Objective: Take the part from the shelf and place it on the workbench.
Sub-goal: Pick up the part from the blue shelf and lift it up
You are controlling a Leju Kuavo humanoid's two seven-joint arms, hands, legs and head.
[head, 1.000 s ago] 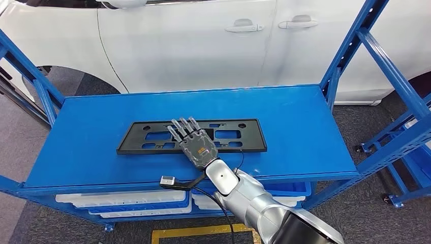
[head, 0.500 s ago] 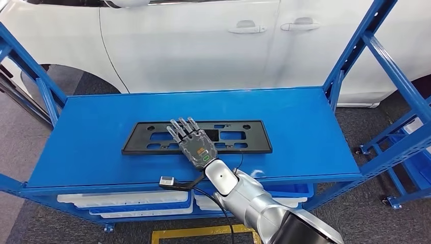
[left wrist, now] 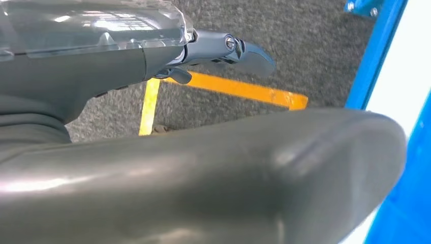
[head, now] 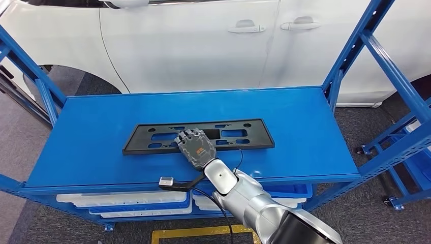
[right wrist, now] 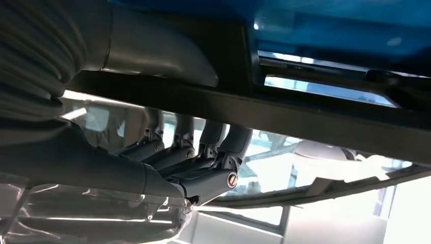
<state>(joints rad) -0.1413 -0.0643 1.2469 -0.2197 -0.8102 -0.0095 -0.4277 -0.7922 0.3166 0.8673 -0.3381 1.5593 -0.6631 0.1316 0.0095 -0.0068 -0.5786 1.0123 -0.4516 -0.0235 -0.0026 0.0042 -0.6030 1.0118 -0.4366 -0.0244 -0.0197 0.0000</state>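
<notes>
One blue steel shelf [head: 91,152] takes up most of the head view, with a white car [head: 193,46] parked just beyond its far edge and white bins [head: 122,201] on the tier below. On the shelf's top deck, a little near of centre, lies the part [head: 152,143], a long black plastic plate frame with slots and holes cut through it, tilted with its near edge raised off the surface, with its long side running left to right. The right hand [head: 195,146] rests over the part's near rail, about midway along, fingers curled down over the bar; the right wrist view shows the dark fingers [right wrist: 203,152] bent round the black bar with the thumb [right wrist: 152,56] on its other face, so the hand looks closed on the part, though how firm the grip is cannot be told. The left hand [left wrist: 213,51] hangs low above the floor, and it is open. Judged by its look, the part should be light and thin, fairly stiff yet apt to flex and droop at the ends, with a smooth surface that may slip. A hold near the middle of the rail seems best for balance.
</notes>
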